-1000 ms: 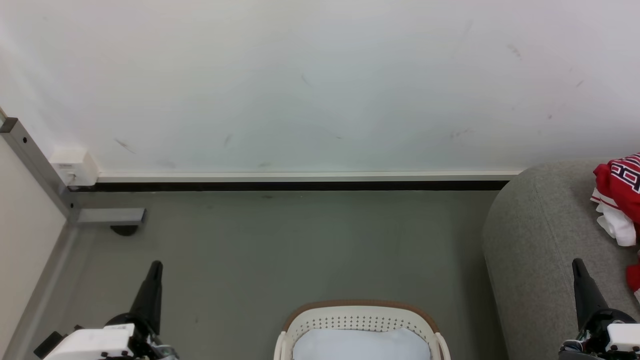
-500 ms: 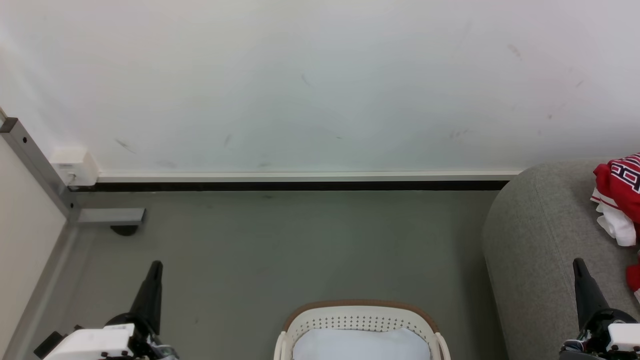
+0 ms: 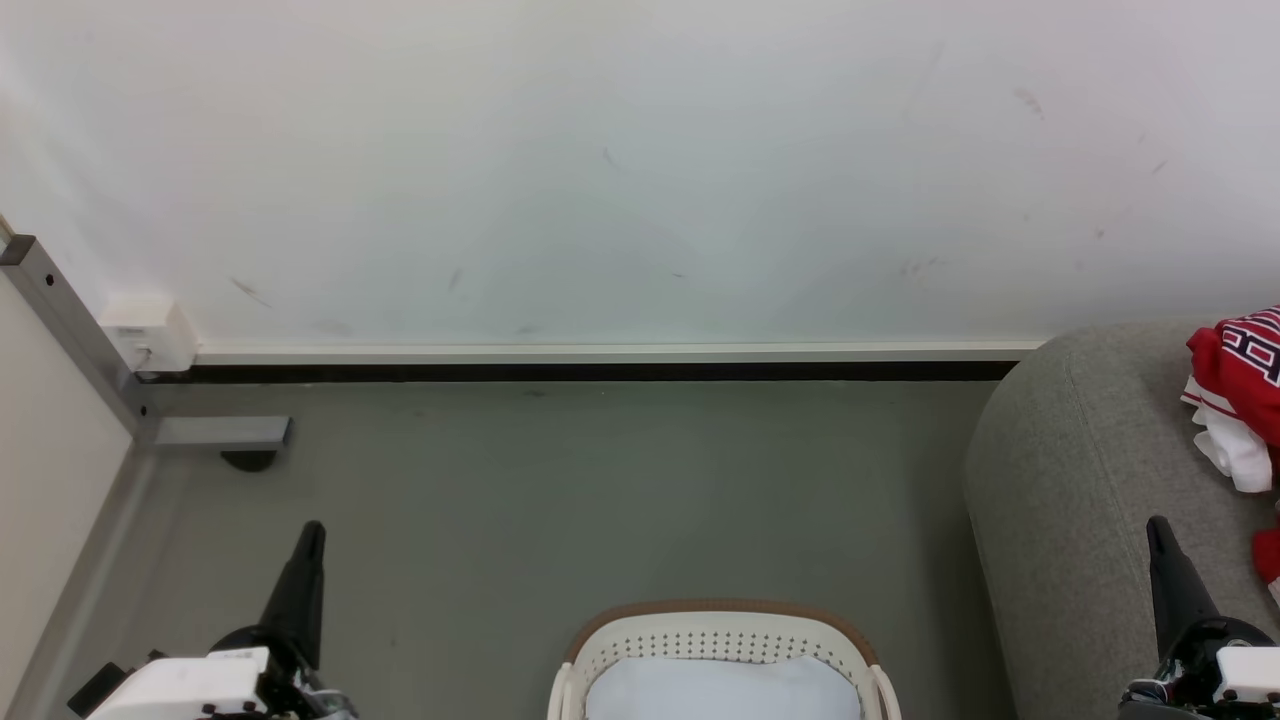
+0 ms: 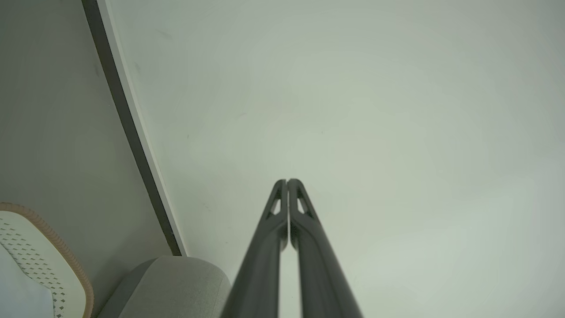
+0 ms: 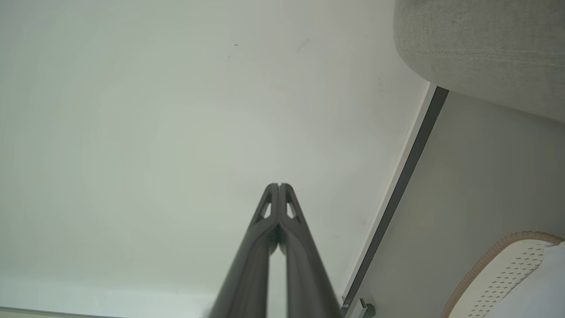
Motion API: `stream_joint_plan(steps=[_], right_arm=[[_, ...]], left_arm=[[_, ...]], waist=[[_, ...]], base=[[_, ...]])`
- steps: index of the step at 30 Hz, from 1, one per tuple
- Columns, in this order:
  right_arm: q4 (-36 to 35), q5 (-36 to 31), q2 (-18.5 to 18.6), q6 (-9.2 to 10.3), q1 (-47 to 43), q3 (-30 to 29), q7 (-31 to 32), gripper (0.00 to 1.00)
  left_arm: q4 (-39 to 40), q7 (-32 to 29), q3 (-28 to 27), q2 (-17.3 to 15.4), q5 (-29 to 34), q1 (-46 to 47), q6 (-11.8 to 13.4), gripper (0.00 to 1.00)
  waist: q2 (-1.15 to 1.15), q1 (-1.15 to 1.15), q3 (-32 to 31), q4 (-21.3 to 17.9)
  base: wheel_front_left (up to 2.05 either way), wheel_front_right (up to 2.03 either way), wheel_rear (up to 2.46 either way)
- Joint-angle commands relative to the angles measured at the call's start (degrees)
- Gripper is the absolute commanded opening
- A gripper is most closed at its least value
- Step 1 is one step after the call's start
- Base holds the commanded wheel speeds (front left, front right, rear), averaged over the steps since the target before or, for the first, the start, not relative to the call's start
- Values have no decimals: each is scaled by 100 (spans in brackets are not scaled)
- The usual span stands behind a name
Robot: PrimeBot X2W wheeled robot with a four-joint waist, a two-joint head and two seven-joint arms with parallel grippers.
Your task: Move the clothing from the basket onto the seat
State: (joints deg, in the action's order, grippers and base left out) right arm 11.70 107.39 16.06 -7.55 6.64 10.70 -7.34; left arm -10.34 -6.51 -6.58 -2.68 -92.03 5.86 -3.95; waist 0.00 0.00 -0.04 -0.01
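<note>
I log no change: left gripper (image 3: 313, 530) and right gripper (image 3: 1156, 526) idle, fingers together and empty, clothing (image 3: 1235, 365) on the seat (image 3: 1060, 480), white cloth (image 3: 715, 692) in the basket (image 3: 720, 607), so likely done.

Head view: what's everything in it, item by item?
basket: one, white with brown rim, on the floor, bottom middle
white cloth: one, white, inside the basket
seat: one, light grey, right side
clothing: one pile, red and white, on the seat at the right edge
floor: one, grey, middle
wall: one, white, behind
skirting: one, dark strip, foot of the wall
metal post: one, grey, far left
small box: one, white, beside the post
left gripper: one, dark, shut, lower left
right gripper: one, dark, shut, lower right
</note>
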Motion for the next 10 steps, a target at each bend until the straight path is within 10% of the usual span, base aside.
stream_joint_plan(steps=[1,10], right_arm=[[-17,25,35,12,44,7,-16,0],[-23,61,60,12,45,35,-47,0]], left_arm=[[28,-20,-18,-38,-64,38,10,0],[29,-20,-17,-38,-65,38,10,0]], waist=[[0,0,0,0],[0,0,0,0]], base=[[0,0,0],[0,0,0]])
